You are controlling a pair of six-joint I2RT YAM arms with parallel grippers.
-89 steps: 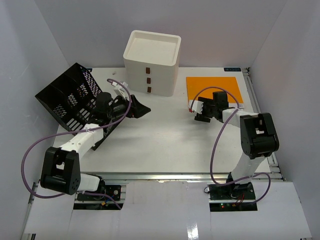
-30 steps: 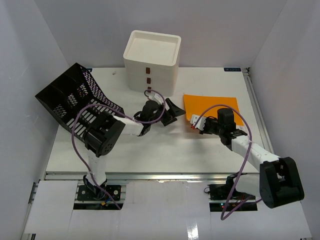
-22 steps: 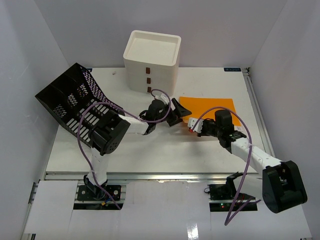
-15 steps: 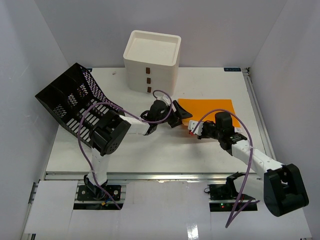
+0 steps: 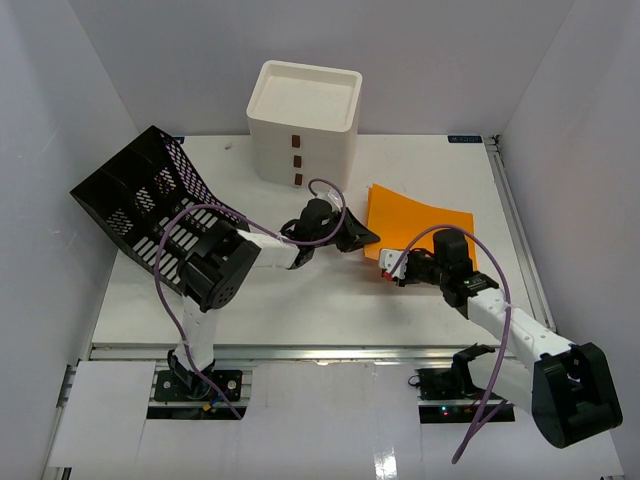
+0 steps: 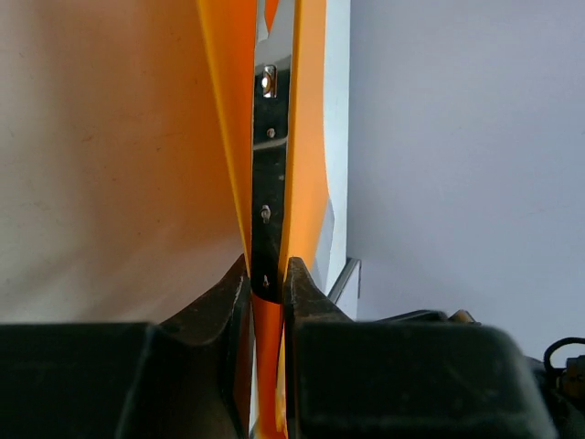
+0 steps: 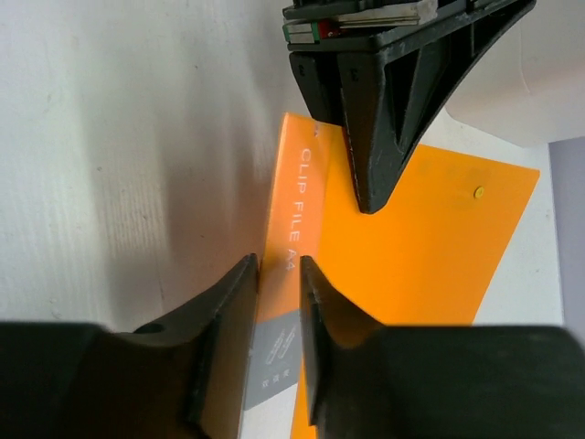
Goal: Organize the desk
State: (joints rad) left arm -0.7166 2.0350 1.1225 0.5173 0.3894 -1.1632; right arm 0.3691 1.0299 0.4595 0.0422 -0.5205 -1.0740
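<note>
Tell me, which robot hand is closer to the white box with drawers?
Left. The left gripper pinches the orange folder at its edge, a little in front of the white drawer box. The right gripper sits farther forward, at the folder's near corner.

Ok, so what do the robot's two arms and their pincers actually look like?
The left arm and right arm match: white links between bulky black joint housings, each trailing a loose purple cable. The left pincer is black with a white part on top and tapered, wedge-shaped fingers. The right pincer has a white head with red markings and black fingers.
</note>
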